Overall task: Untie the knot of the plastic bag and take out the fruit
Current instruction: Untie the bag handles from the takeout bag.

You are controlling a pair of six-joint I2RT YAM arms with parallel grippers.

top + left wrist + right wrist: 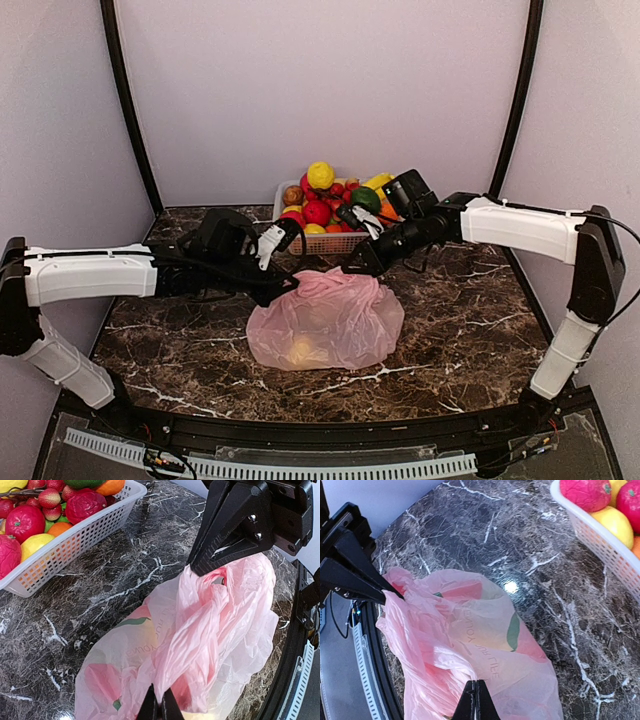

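Note:
The pink plastic bag (325, 318) lies on the marble table in the middle of the top view. My left gripper (293, 283) is shut on the film at the bag's top left. My right gripper (352, 268) is shut on the film at its top right. In the left wrist view my gripper (160, 707) pinches a bunched, twisted band of the bag (200, 630) that runs to the right gripper (200, 570). In the right wrist view my gripper (476, 700) pinches the bag (485, 640). I cannot make out a tight knot. A yellowish fruit (303, 350) shows dimly through the film.
A white basket (330, 243) heaped with several toy fruits stands just behind the bag; it also shows in the left wrist view (75, 540) and the right wrist view (600, 535). The table's black front edge (300, 430) is near the bag.

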